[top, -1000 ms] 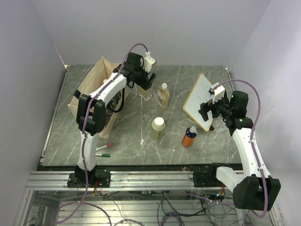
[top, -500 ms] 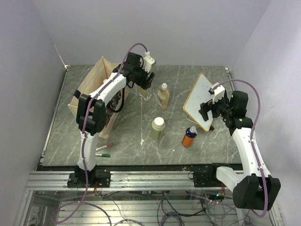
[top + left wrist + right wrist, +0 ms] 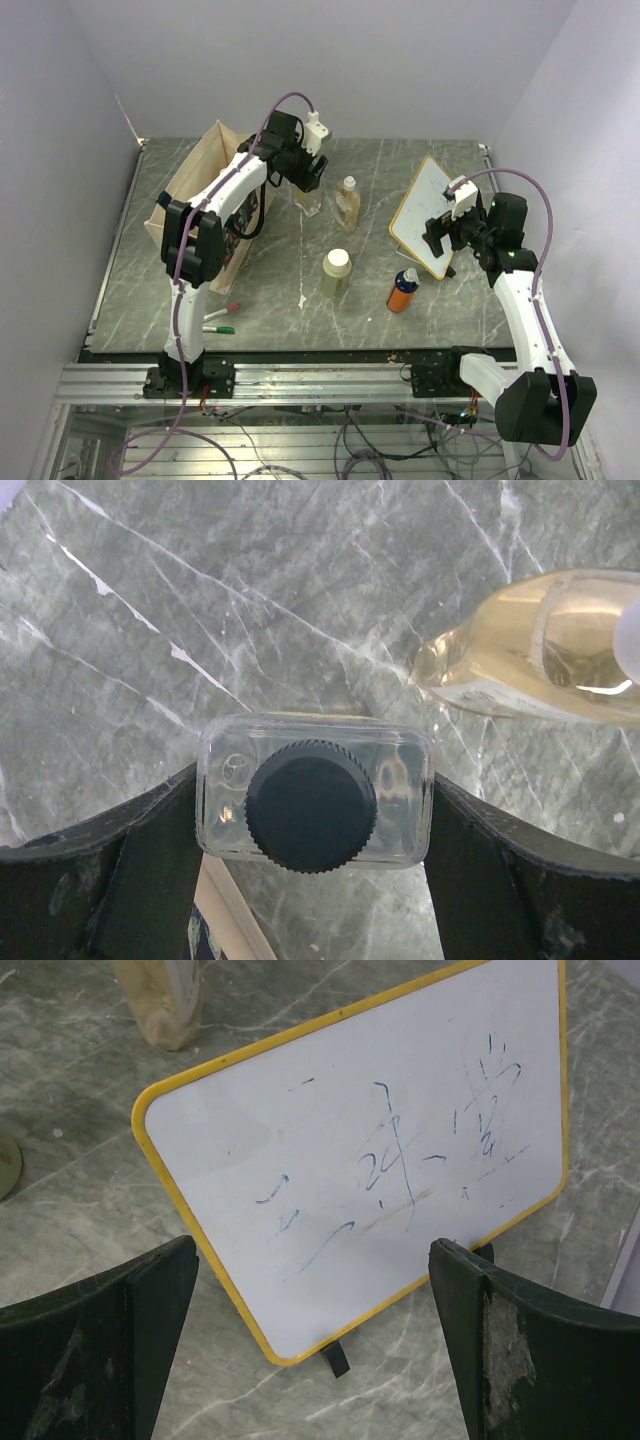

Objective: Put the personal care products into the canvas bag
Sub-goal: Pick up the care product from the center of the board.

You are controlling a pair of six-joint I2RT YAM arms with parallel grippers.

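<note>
At the far side of the table (image 3: 400,165), just beside the bag (image 3: 190,185), the left gripper (image 3: 306,182) points down with its fingers (image 3: 150,870) pressed against the two short sides of the clear bottle (image 3: 312,805); the jaws stand fairly wide, as wide as the bottle, and they have it clamped; its black cap (image 3: 311,806) sits squarely between the fingers in the left wrist view; whether the bottle rests on the table or hangs just above it I cannot tell.

The amber bottle (image 3: 347,203) stands just beside the held one, to its right, apart from the fingers; the pale green bottle (image 3: 335,272) and the orange bottle (image 3: 403,290) stand nearer the arms' bases, well apart from the left gripper; the bag stands open to the gripper's left, very near it.

The right gripper (image 3: 312,1260) is spread fully and holds nothing; it hangs over the near edge of the whiteboard (image 3: 380,1160), without touching it.

Two markers (image 3: 220,320) lie by the left arm's base.
</note>
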